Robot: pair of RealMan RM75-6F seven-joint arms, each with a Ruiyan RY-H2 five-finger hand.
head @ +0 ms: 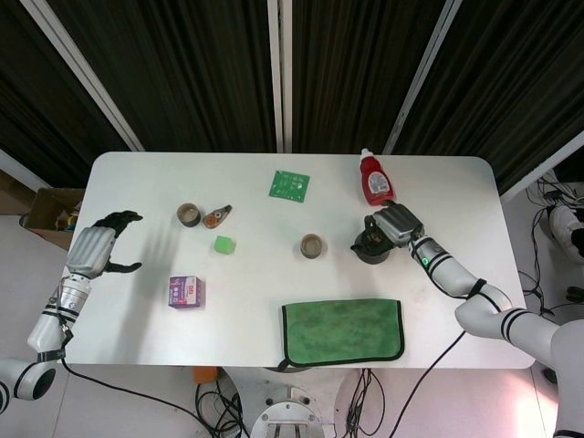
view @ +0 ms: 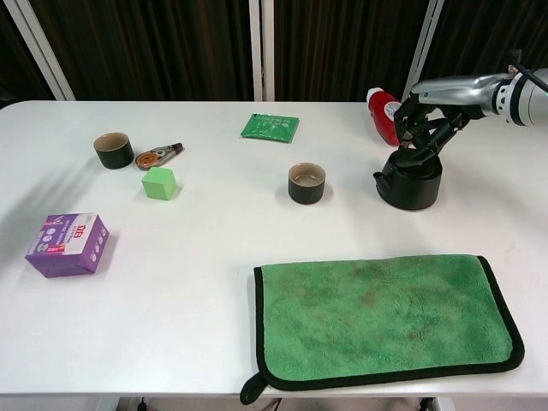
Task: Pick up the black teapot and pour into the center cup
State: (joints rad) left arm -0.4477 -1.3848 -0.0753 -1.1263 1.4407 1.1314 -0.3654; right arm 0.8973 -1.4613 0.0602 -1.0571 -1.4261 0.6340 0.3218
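Observation:
The black teapot (head: 368, 246) (view: 410, 181) stands on the white table (head: 255, 274), right of centre. My right hand (head: 394, 224) (view: 428, 120) reaches down over it, and its dark fingers (view: 417, 144) are opening around the handle on the teapot's top. The spout points left toward the center cup (head: 312, 245) (view: 306, 182), a dark cup with a pale inside that stands a short gap away. My left hand (head: 100, 246) hovers over the table's left edge with its fingers apart and nothing in it. The chest view does not show it.
A second dark cup (view: 113, 150) and a small brown gadget (view: 158, 155) sit at far left, with a green cube (view: 159, 182) and a purple box (view: 67, 244) nearer. A green packet (view: 270, 127) and red bottle (view: 385, 116) lie at the back. A green cloth (view: 381, 317) covers the front right.

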